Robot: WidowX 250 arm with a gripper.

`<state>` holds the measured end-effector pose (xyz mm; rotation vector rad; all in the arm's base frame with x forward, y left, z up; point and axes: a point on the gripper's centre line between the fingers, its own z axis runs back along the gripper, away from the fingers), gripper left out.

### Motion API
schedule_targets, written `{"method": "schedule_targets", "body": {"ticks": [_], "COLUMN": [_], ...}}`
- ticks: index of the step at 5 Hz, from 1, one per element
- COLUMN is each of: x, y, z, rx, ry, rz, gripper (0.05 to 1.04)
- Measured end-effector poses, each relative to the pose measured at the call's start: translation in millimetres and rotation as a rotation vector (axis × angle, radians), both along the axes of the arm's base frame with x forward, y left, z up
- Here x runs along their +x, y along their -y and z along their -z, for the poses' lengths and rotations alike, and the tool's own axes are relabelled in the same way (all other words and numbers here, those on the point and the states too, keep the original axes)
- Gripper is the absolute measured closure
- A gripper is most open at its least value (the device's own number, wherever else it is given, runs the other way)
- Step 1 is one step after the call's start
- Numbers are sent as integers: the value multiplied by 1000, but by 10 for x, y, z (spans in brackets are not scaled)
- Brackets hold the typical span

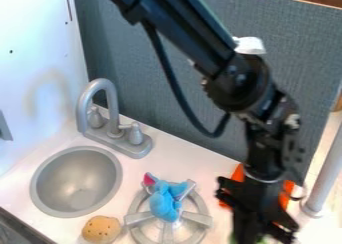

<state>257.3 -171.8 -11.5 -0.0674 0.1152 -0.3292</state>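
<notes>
The black gripper (257, 213) hangs at the lower right, over the right part of the white counter. Directly behind it is an orange object (238, 175), partly covered by the gripper and showing on both sides of it. A bit of something green shows at the bottom edge beside the gripper; what it is cannot be told. To the gripper's left, apart from it, a blue plush toy (163, 202) with a pink part lies on the grey stove burner (137, 219). A tan, dark-specked round item (101, 229) sits left of the burner.
A round grey sink (75, 183) is set into the counter at the left, with a grey faucet (110, 105) behind it. A dark grey panel (180, 108) stands along the back. At the right edge is a grey pole (323, 173).
</notes>
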Motion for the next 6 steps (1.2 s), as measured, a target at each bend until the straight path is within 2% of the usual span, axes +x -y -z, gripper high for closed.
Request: {"method": "schedule_targets", "body": {"ticks": [1,2,3,4,5,6], "x": [-36,-79,-102,-94,-126,-134], "y": [-230,-348,-379,-427,-459,-529], "z": [79,135,167,236,331,389], "rx": [43,56,50,14,28,76], "ry": [-24,-40,-37,-56,-79,-87], "rz": [-51,-85,-57,-37,-29,-35], "gripper": [974,974,974,974,974,974]}}
